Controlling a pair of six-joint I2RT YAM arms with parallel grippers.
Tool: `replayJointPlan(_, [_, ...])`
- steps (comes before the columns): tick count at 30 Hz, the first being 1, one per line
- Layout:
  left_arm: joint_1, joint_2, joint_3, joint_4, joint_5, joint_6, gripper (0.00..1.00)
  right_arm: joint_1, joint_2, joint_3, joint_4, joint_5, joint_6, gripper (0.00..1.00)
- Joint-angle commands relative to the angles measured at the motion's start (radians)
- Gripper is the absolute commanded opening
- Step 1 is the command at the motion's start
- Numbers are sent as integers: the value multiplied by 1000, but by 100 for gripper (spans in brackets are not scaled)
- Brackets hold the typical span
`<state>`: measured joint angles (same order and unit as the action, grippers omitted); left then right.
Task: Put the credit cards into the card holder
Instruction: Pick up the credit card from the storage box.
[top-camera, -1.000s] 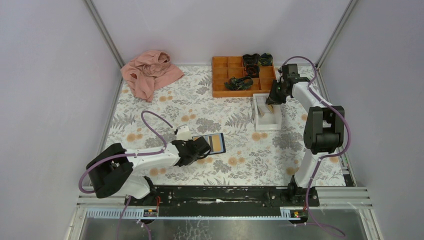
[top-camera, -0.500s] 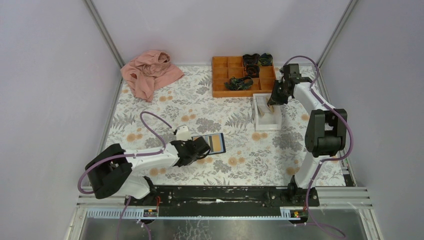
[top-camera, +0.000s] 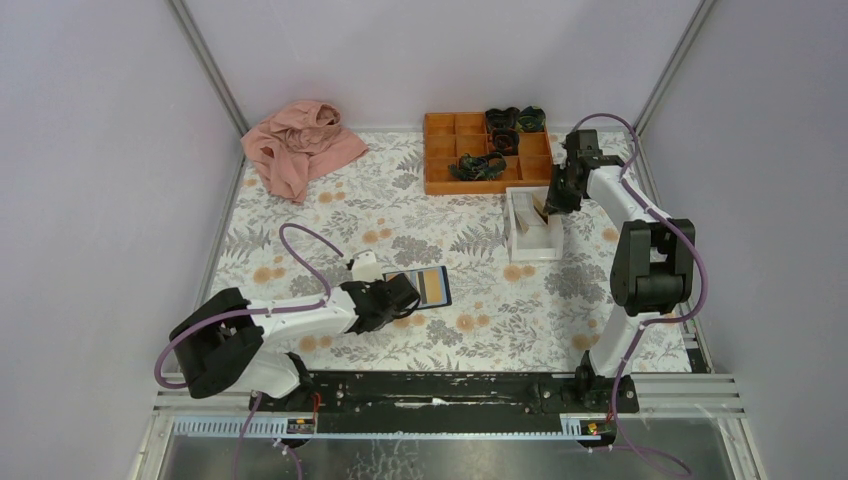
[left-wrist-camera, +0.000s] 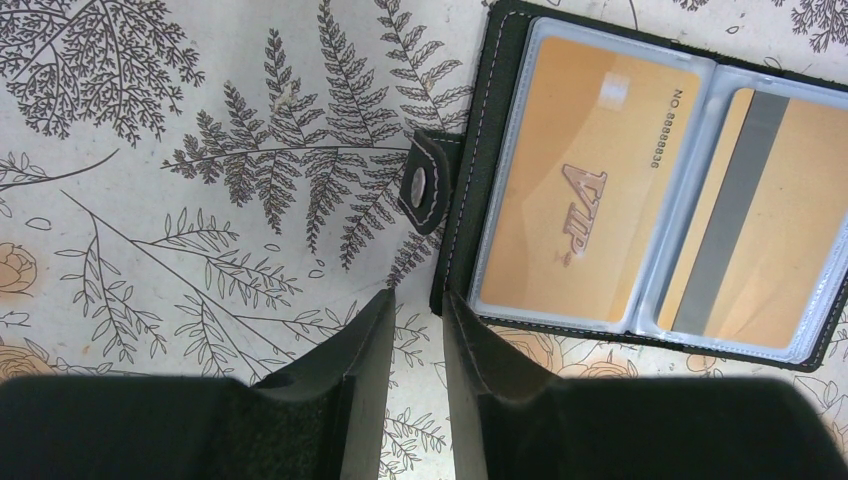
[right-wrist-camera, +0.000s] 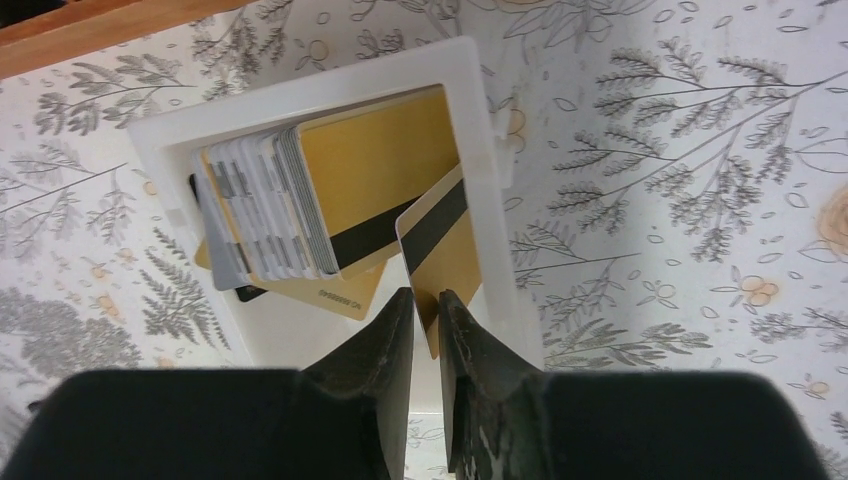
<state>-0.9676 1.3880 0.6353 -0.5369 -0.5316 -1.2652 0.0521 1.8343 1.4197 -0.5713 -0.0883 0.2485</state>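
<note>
Right gripper (right-wrist-camera: 425, 296): closing on gold black-striped plastic card (right-wrist-camera: 445, 250) by its edge at white rectangular tray (right-wrist-camera: 300, 92) | left gripper (left-wrist-camera: 415, 300): narrow, empty, beside open black card holder (left-wrist-camera: 640, 190) | risk: shallow pinch, card slips.

Floral-covered desk (top-camera: 330, 215): a white tray (right-wrist-camera: 300, 102) sits directly below my right claw (right-wrist-camera: 425, 295), and an orange compartment tray (top-camera: 440, 172) holding dark tangled items (top-camera: 483, 165) lies just beyond it. A crumpled pink cloth (top-camera: 295, 150) lies well beyond my left claw (left-wrist-camera: 417, 300), off to its left.
</note>
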Motion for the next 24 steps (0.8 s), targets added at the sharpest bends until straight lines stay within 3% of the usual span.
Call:
replayJointPlan(1, [5,13,-18,97,41,2,32,3,-49,11,-34,72,-33,21])
replayJointPlan(13, [5,17,-25,118,42,14,32,19,7,73,-61,124,-54,18])
replayJointPlan(24, [3,10,-31,127,48,17,32,44,38,79,-93,169,-65,0])
